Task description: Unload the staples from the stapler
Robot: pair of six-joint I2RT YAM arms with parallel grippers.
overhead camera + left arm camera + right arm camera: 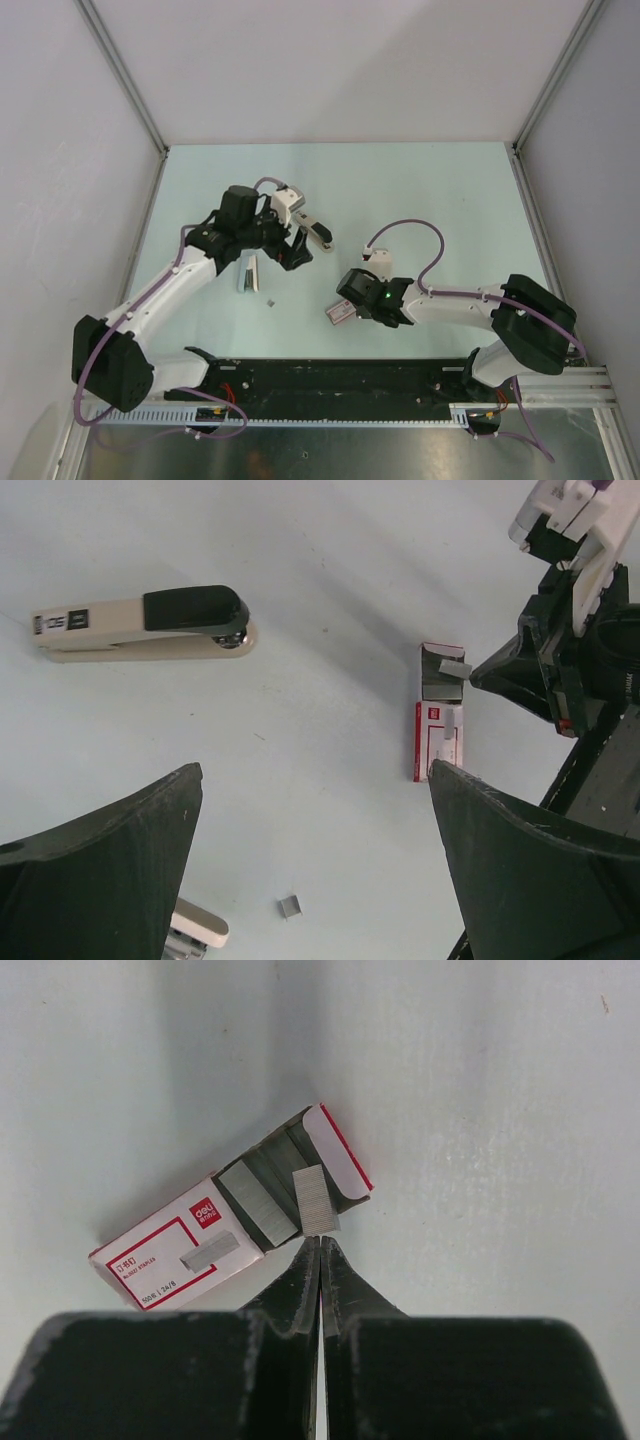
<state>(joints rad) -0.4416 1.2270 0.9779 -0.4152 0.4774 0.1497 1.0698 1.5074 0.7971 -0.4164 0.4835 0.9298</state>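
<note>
The stapler (140,625), black top over a beige base, lies closed on the table; in the top view the stapler (318,230) is just beyond my left gripper (298,250). My left gripper (315,770) hangs above the table, open and holding nothing. A tiny grey staple fragment (289,907) lies below it. A short silvery strip of staples (317,1200) rests at the open mouth of the red-and-white staple box (170,1255). My right gripper (320,1242) is shut, its tips touching the strip's near end. The left wrist view shows the same strip (455,668) at the right gripper (478,676).
A slim white-and-silver object (246,272) lies left of the staple fragment (270,300); its rounded end (195,925) shows beside my left finger. The staple box (340,312) lies near the front rail (330,380). Walls enclose the pale table (440,190).
</note>
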